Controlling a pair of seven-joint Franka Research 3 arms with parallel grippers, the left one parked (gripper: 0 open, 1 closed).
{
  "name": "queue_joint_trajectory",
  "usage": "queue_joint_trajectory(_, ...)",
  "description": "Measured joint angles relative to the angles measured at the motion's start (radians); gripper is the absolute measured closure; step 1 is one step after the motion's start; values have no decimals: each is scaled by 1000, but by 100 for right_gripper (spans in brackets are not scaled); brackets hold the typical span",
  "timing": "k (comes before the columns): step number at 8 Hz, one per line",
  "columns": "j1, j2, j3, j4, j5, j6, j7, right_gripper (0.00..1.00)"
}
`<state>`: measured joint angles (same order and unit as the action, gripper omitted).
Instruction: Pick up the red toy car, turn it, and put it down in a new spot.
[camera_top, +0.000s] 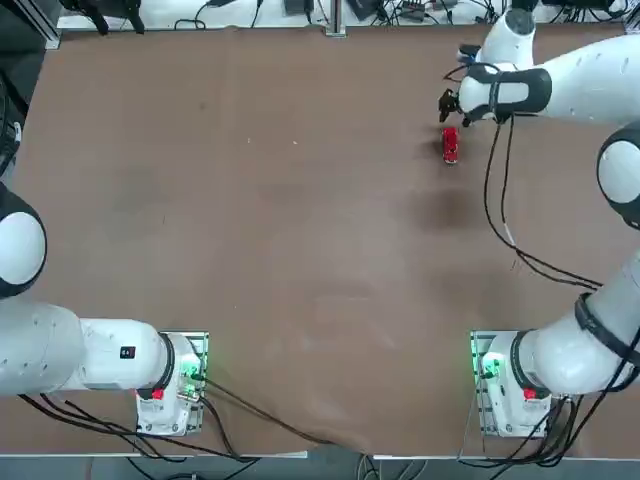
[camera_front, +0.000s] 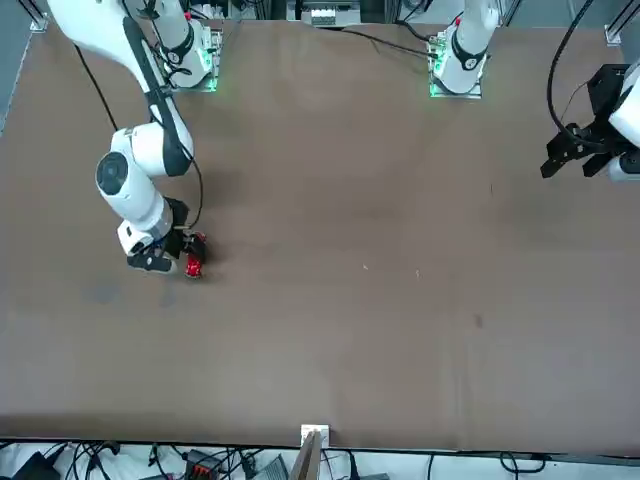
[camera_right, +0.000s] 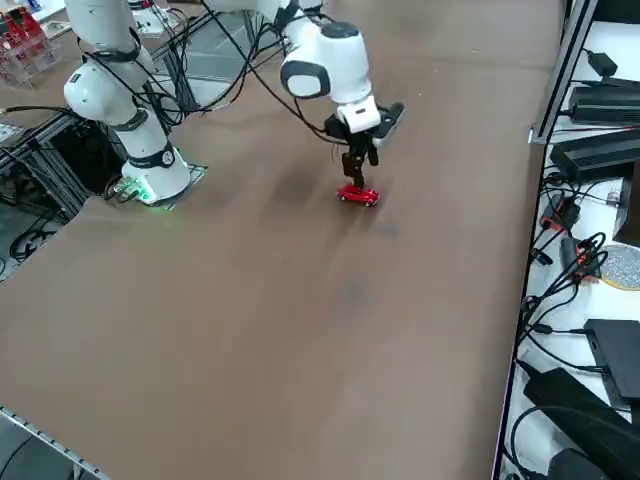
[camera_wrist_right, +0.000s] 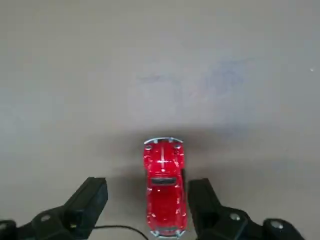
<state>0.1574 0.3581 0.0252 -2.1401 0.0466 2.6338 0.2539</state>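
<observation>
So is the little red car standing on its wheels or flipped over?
The red car is on its wheels: its shiny roof and hood face up, by the right gripper's open fingers.

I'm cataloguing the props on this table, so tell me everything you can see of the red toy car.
The red toy car is small and glossy, probably painted metal or plastic, with rounded fenders, a dark window and silvery bumpers at both ends. It appears upright at the tabletop, its long side running roughly away from the robot's bases. The right gripper is open over or around it, one finger close to the car, the other clearly apart; whether the nearer one touches is unclear.
</observation>
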Motion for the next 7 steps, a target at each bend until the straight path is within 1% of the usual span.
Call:
queue_joint_trajectory(3, -3, 3, 0, -78, 0, 107, -25, 1)
queue_joint_trajectory(5, -5, 17, 0, -93, 0, 146, -28, 1)
queue_joint_trajectory(7, -5, 29, 0, -93, 0, 158, -31, 4)
